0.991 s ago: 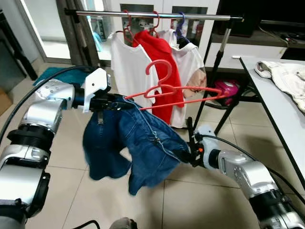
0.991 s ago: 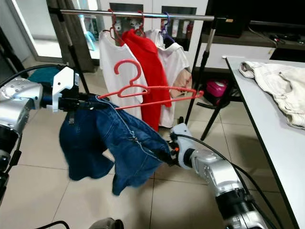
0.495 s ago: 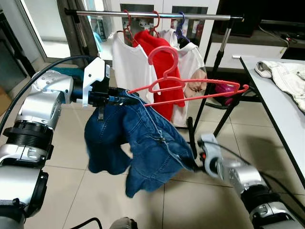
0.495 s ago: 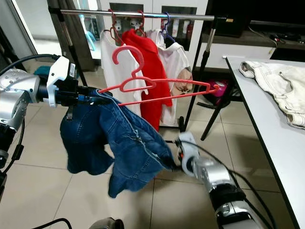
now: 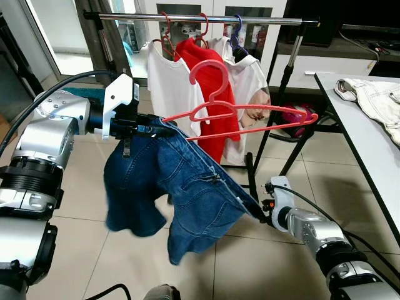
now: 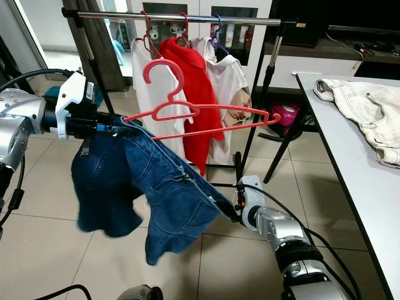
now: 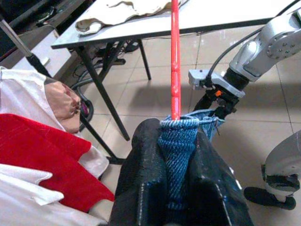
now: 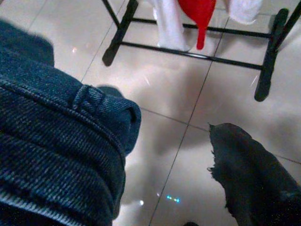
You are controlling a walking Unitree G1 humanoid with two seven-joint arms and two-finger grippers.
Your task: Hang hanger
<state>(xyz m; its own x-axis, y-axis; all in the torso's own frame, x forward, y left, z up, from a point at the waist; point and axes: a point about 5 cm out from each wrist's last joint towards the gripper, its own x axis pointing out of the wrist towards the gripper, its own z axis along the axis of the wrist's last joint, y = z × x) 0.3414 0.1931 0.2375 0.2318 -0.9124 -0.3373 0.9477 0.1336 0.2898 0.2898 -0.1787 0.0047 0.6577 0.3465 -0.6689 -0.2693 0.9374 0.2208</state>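
Red hanger end and jeans clamped between left gripper fingers.

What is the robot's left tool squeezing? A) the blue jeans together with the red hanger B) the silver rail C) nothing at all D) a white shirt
A: in the left wrist view, the left tool has its black fingers closed on a fold of the blue denim jeans, with the red plastic hanger sticking out from that grip.
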